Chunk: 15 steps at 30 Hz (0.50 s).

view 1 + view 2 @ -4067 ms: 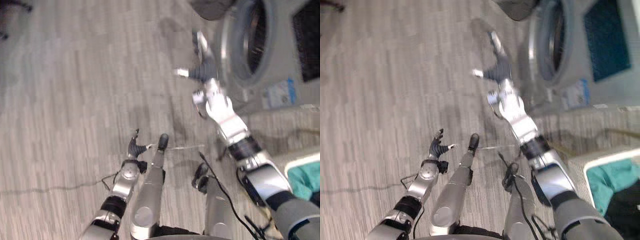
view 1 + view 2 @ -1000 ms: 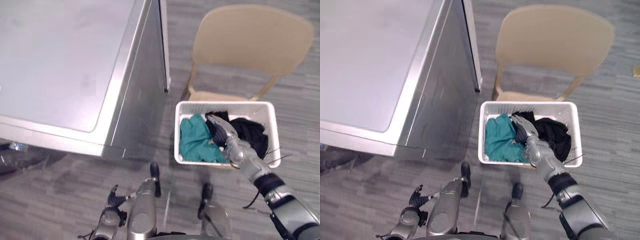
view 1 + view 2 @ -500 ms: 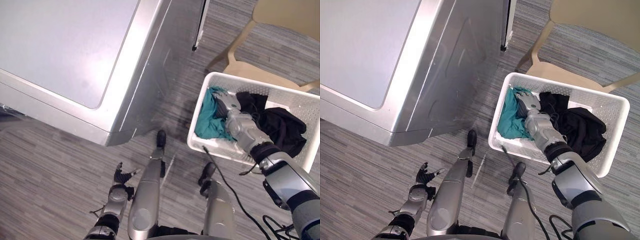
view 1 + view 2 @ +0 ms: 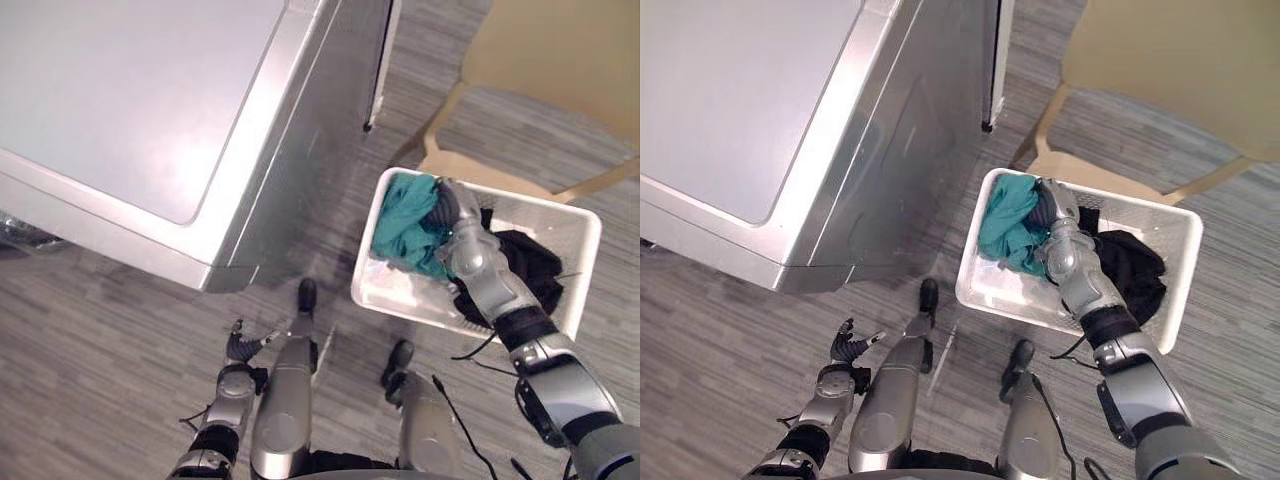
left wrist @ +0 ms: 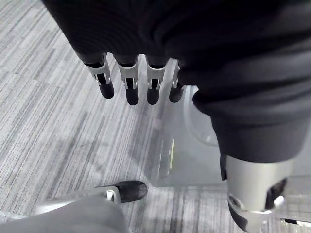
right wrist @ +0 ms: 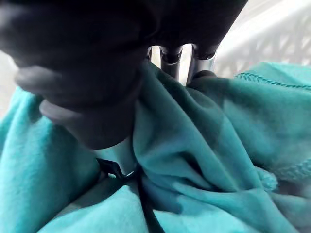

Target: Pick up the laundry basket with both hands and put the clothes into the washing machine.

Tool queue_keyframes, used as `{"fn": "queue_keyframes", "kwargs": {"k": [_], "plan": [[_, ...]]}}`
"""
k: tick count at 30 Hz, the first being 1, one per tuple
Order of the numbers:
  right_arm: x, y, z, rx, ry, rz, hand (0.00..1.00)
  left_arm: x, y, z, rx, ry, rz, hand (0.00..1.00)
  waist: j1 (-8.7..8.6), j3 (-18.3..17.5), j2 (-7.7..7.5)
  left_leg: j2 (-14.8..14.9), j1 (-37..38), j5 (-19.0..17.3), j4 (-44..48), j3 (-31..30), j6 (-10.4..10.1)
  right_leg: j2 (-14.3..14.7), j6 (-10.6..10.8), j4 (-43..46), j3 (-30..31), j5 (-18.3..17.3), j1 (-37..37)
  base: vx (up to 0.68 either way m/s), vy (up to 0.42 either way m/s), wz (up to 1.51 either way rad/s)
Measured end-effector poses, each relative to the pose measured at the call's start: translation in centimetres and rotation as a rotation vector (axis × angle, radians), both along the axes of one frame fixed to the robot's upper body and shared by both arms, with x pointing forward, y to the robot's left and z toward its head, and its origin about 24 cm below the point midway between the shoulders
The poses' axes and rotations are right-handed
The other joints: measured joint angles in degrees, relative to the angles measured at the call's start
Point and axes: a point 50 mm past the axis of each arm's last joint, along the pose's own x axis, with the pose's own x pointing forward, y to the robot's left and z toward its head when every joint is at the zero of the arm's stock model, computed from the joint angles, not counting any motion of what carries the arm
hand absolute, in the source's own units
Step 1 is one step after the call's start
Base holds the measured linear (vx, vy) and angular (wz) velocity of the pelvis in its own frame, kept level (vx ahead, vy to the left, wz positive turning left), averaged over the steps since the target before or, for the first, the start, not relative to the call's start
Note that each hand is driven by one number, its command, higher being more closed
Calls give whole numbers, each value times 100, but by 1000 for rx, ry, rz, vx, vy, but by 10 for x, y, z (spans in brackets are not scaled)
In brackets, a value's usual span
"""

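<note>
Washing machine: silver-grey, seen from above, standing on the grey floor. Tan chair under the basket. White laundry basket: on the chair's seat, near the machine's side. Contents: teal garment at the machine end, black clothes at the other. Right hand: inside the basket, fingers and thumb clenched on bunched teal cloth. Left hand: low over the floor, fingers relaxed, grasping nothing.

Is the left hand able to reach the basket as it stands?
Probably not yet: the left hand hangs open, far from the basket, which stands on the robot's right, where the right hand grips the teal cloth.
</note>
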Motion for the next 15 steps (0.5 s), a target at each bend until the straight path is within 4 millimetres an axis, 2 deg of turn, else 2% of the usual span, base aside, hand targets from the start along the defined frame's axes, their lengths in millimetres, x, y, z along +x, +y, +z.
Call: {"fn": "queue_keyframes", "kwargs": {"k": [2, 5, 7, 9, 15], "plan": [[-23, 7, -27, 297, 40, 1, 100, -16, 2, -10, -12, 58, 2, 0, -63, -343, -169, -7, 332, 27, -293, 149, -14, 13, 26, -193, 108, 38, 199, 115, -26, -23], [-47, 17, -44, 532, 69, 33, 100, -33, 3, -19, -27, 119, 5, 0, -229, -720, -239, -28, 639, 24, -451, 211, -17, 19, 62, -413, 143, 119, 496, 105, -14, -11], [-60, 23, -42, 648, 35, 88, 100, -45, 6, -25, -34, 158, 26, 0, -315, -971, -236, -33, 787, 22, -451, 223, -18, 30, 113, -569, 157, 206, 703, 71, -7, -7], [-72, 28, -38, 778, -8, 146, 100, -58, 13, -30, -44, 191, 54, 0, -296, -1172, -235, -27, 1062, 18, -453, 302, -24, 29, 118, -594, 233, 223, 902, 25, -9, -13], [-86, 46, -31, 940, -35, 316, 100, -91, 22, -39, -46, 261, 111, 0, -292, -1542, -128, 94, 1473, -182, -471, 636, -153, 116, 80, -704, 710, 250, 1057, -70, 5, -37]]}}
